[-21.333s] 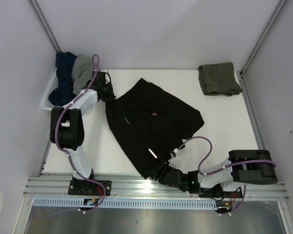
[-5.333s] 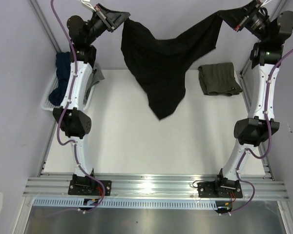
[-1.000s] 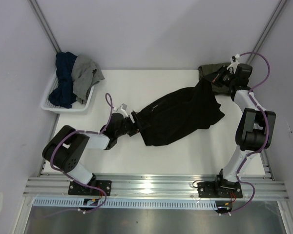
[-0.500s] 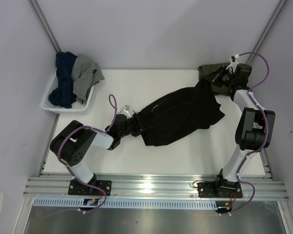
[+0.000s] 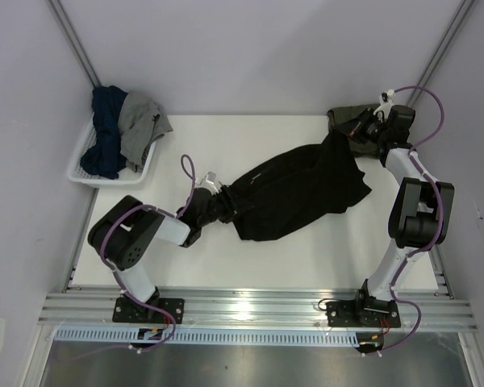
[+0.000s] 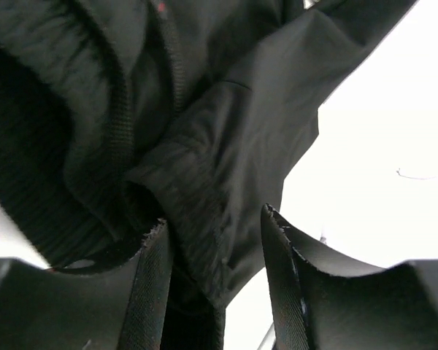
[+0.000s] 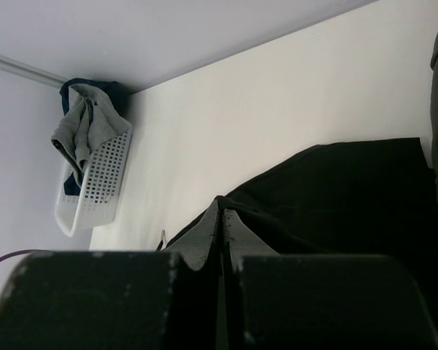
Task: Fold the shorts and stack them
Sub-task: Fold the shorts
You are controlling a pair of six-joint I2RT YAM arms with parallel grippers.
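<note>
Left gripper (image 5: 224, 203): low over the white table (image 5: 250, 145). Its jaws stand apart around a bunched hem of the black shorts (image 5: 298, 189), thin limp dark cloth. The fold leans on one finger (image 6: 152, 284) and bare table shows beside the other, so there is no firm pinch.
Right gripper (image 5: 361, 129): fingers pressed together, apparently nipping the opposite corner, which tents up to its tips.
Black shorts: a rumpled, unfolded band lying on the table from one gripper across to the other.
Olive-green shorts (image 5: 339, 114): a folded soft pair just behind the right gripper, partly hidden by it.
White perforated basket (image 5: 77, 173): holds grey and blue clothes, well off to the left gripper's outer side.
Step, as I judge it: securing both ends to square the cloth for folding.
Risk: the left jaws may catch one layer only, so the hem slips out when pulled and the fold goes crooked. The right gripper, this close, could also drag the olive-green shorts out of shape.
</note>
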